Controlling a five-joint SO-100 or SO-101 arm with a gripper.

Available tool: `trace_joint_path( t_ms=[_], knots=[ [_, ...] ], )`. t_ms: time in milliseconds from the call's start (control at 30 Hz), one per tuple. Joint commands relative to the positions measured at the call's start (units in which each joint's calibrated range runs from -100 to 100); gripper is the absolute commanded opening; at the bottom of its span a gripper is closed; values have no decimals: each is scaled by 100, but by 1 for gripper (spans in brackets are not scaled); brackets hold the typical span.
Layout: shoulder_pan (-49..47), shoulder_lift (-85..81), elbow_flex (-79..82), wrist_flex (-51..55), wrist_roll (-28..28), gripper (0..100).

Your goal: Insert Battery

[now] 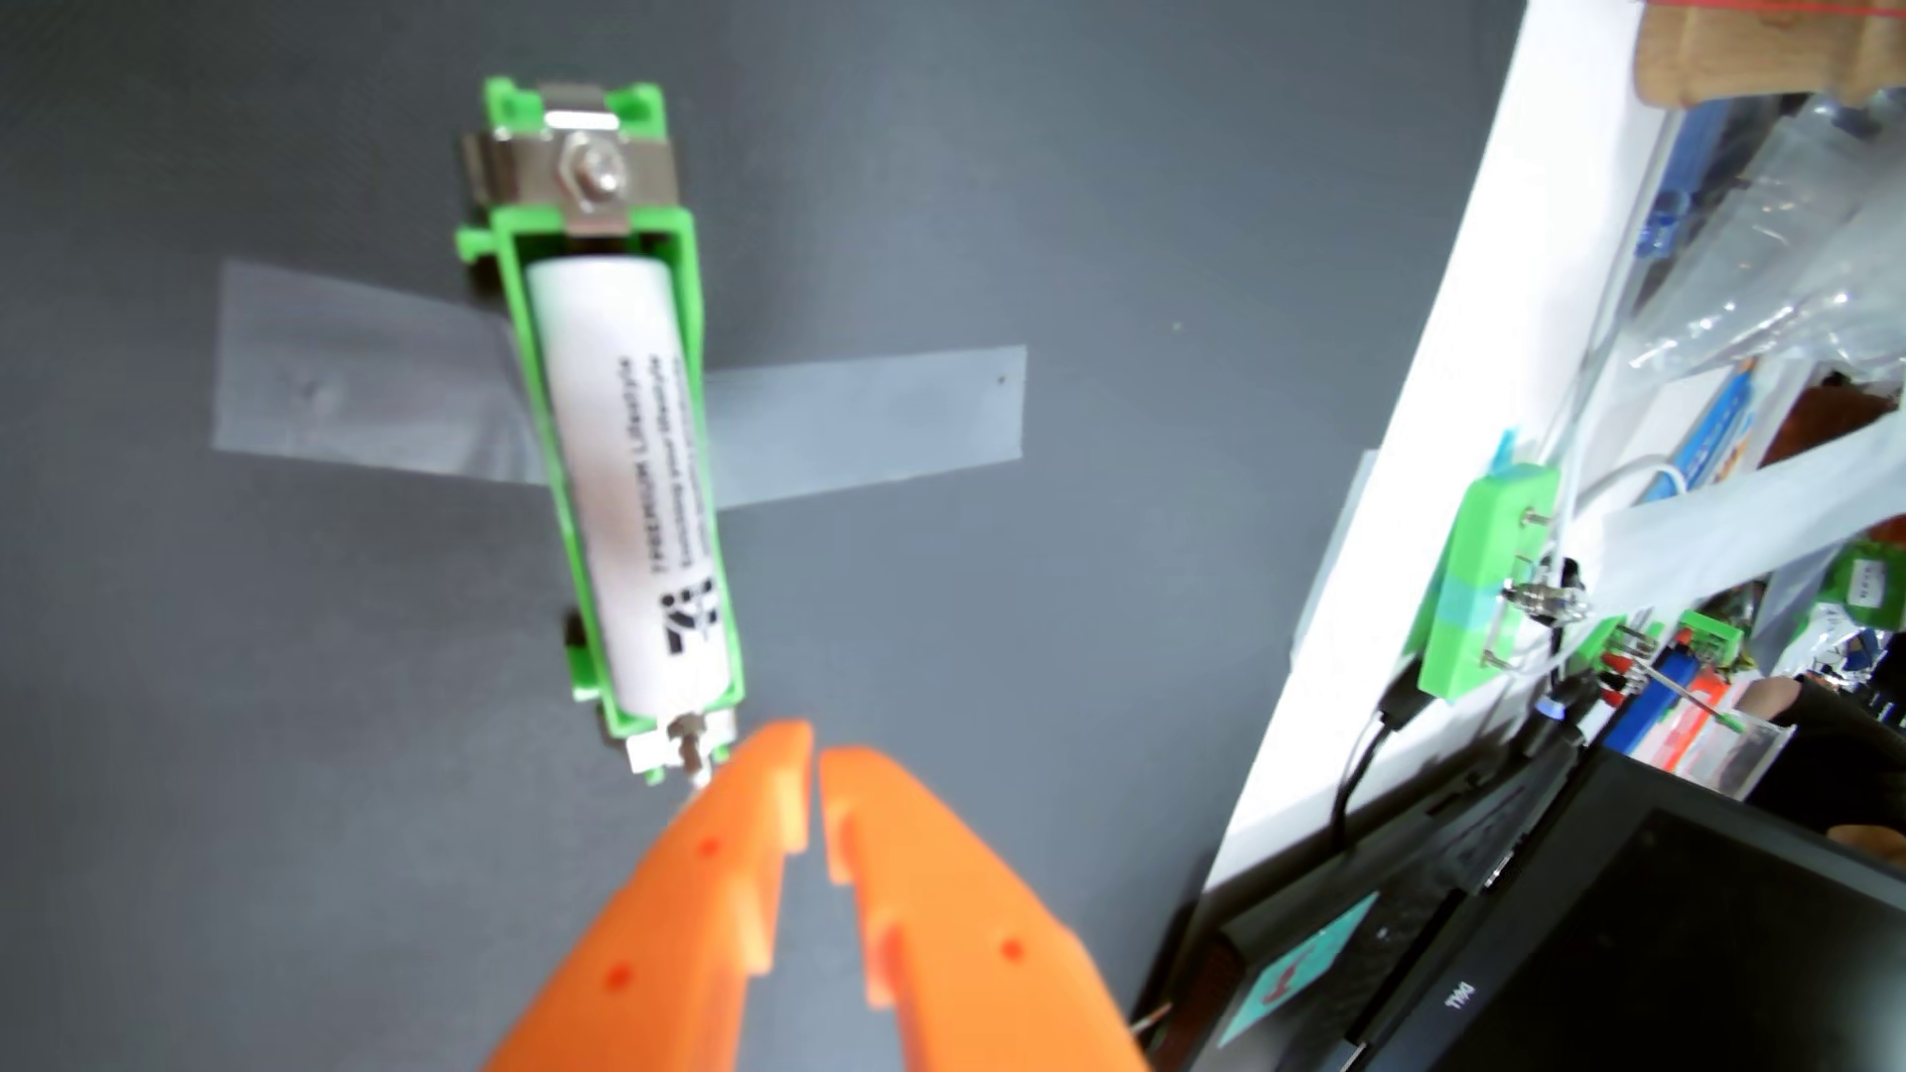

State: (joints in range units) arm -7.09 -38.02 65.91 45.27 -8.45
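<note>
A white battery (634, 484) lies inside a green holder (693, 309) in the upper left part of the frame. The battery is long and round, with small dark writing and a dark logo on its side. It runs from the top of the holder down to the bottom, tilted a little so its lower end leans to the right. The green walls of the holder hug it on both sides.

At the top of the holder there is a shiny metal clip (578, 175) with a bolt in the middle. At the bottom end a small metal screw (689, 744) pokes out.

The holder sits on a dark grey table (1083, 186). A strip of clear tape (866, 423) goes across under the holder and sticks out to the left and to the right of it.

The orange claw (817, 768) comes up from the bottom middle of the frame. Its two fingers are nearly together, with only a thin gap between the tips, and nothing is between them. The left tip is just beside the small screw at the bottom of the holder. I cannot tell if it touches it.

On the right side there is a white board (1444, 412) going up at a slant. A second green block (1475, 588) with metal pins hangs on its edge, with a black cable (1361, 752) below it. In the lower right corner is a black laptop (1609, 928). The top right is full of blurry bags and clutter.
</note>
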Motion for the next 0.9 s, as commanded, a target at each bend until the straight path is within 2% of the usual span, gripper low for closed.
trace_joint_path(
  t_ms=[0,867],
  knots=[
    [36,263,-67,-192,22,1],
    [36,405,212,-200,22,2]
  ],
)
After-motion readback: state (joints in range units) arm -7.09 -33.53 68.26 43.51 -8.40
